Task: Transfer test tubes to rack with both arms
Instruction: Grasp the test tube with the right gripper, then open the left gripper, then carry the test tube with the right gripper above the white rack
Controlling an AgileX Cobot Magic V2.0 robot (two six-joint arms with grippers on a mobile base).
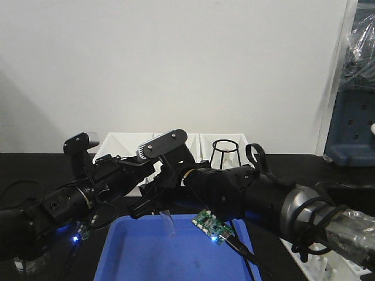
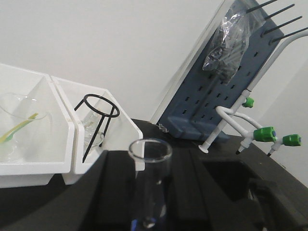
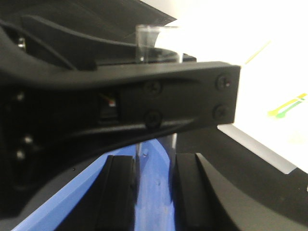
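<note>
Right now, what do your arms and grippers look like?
Both are black. The left arm has a grey camera block and a blue light; the right arm a silver joint ring, looped black cables and a bare green circuit board. The left gripper and right gripper have blocky black fingers.

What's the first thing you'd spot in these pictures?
The black left arm and right arm meet in the middle, over a blue tray. One clear tube stands in the left claw, open end up. Behind sit white bins and a black wire stand.
</note>
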